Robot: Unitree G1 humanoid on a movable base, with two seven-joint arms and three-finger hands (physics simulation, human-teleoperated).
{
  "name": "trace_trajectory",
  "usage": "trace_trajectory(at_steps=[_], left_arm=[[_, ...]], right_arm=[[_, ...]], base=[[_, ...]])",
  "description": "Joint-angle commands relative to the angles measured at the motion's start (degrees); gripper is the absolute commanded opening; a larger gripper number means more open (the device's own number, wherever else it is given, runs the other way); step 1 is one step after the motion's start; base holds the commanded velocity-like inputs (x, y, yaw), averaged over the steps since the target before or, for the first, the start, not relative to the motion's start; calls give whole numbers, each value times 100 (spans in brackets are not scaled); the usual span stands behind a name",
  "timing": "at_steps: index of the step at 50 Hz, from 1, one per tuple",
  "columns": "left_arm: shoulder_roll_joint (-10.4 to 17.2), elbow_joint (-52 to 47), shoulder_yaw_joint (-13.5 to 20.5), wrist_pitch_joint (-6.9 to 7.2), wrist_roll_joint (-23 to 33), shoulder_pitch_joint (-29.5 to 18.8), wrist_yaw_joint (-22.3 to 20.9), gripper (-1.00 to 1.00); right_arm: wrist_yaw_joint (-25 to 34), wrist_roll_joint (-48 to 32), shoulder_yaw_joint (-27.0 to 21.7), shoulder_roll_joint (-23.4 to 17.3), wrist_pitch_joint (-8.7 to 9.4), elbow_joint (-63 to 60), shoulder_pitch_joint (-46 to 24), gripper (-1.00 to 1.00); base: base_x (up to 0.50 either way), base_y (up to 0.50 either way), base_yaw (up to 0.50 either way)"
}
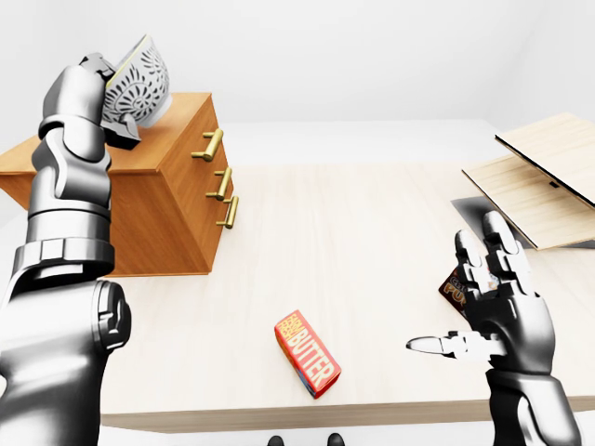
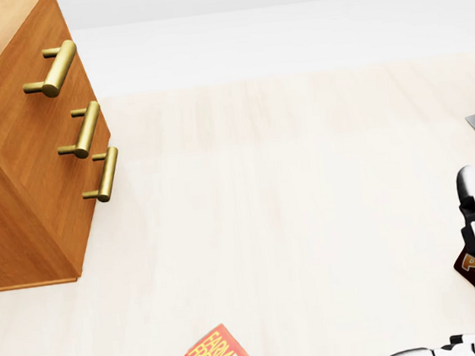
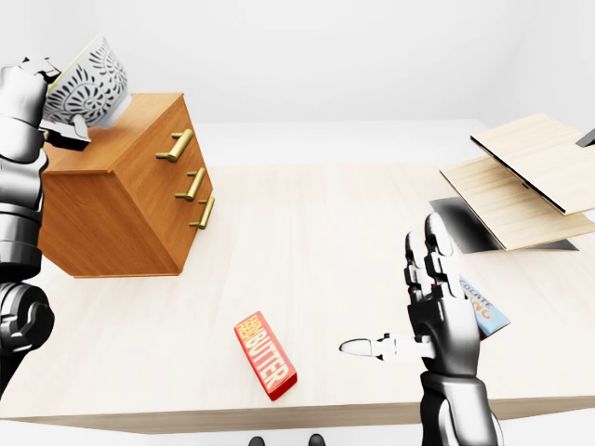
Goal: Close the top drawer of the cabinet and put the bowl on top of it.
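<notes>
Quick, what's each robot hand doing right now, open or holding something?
Left robot hand: closed on the bowl.
Right robot hand: open, fingers spread, empty.

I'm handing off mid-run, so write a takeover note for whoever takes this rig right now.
Left hand: shut on the white patterned bowl, held tilted over the brass-handled wooden cabinet.
Right hand: open and empty above the pale wooden table.
Done: top drawer looks flush, closed.
Left: set the bowl upright on the cabinet top, then release.
</notes>
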Motion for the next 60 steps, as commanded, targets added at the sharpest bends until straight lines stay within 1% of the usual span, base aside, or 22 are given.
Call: trace_trajectory(at_steps=[1,3,10,20,24,34,35,36,60], left_arm=[[-40,822,-58,0,41,-215,586,-100],[-71,948,-89,0,41,-217,679,-100],[-103,1103,-137,0,37,-194,780,-100],[-128,1293,-139,0,-37,-146,840,-100],[-107,1251,-139,0,-45,-131,795,-100],[-151,1297,-157,0,-42,-128,756,-100],[-165,1301,-171,0,-30,-123,761,48],[-171,1304,-185,0,-18,-125,734,100],[-131,1235,-160,0,15,-125,657,100]], right_arm=[[-17,2,9,-11,0,18,8,100],[-21,3,2,-20,0,40,-14,100],[-24,21,-17,-22,0,23,-20,100],[-30,-1,7,-14,0,-14,-4,100],[-31,-18,24,-16,0,-2,-12,100],[-22,16,-2,-11,0,-48,10,100],[-24,25,-13,-17,0,-37,-8,100],[-23,26,-17,-17,0,-33,-11,100],[-7,-1,13,4,0,-60,11,100]], base=[[0,0,0],[0,0,0],[0,0,0],[0,0,0],[0,0,0],[0,0,0],[0,0,0],[0,0,0],[0,0,0]])
